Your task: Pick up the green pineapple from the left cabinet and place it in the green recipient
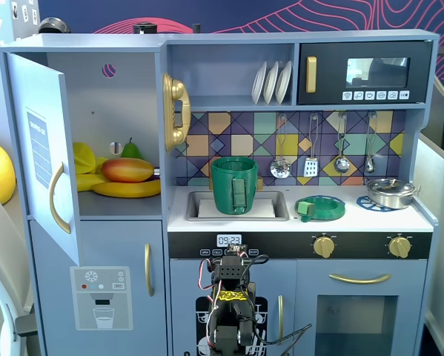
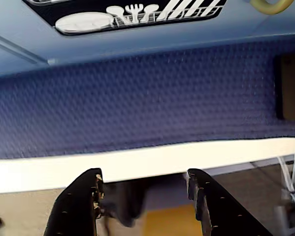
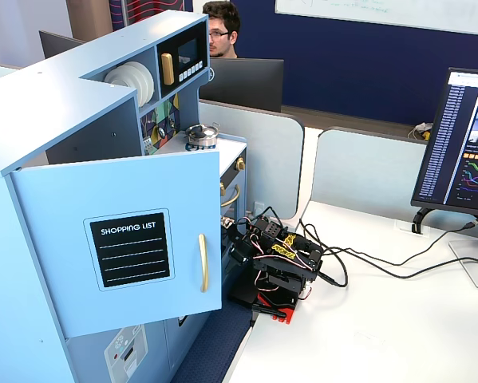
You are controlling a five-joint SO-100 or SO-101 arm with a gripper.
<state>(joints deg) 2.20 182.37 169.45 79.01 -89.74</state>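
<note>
The left cabinet (image 1: 118, 96) stands with its door (image 1: 44, 156) swung open; the door's front, with its gold handle and shopping-list label, shows in a fixed view (image 3: 119, 239). On its shelf lie a mango (image 1: 127, 170), bananas (image 1: 129, 190) and a dark green pear (image 1: 131, 150). The green pineapple does not show in any view. The green recipient (image 1: 234, 185) stands upright in the sink. My arm (image 1: 233, 297) is folded low in front of the kitchen, far below both. My gripper (image 2: 145, 173) is open and empty over the white table edge.
A flat green dish (image 1: 319, 208) and a silver pot (image 1: 391, 191) sit on the counter to the right of the sink. A gold phone (image 1: 176, 111) hangs beside the cabinet. Cables (image 3: 366, 263) trail over the white desk (image 3: 382, 335). A blue mat (image 2: 137, 98) lies below the kitchen.
</note>
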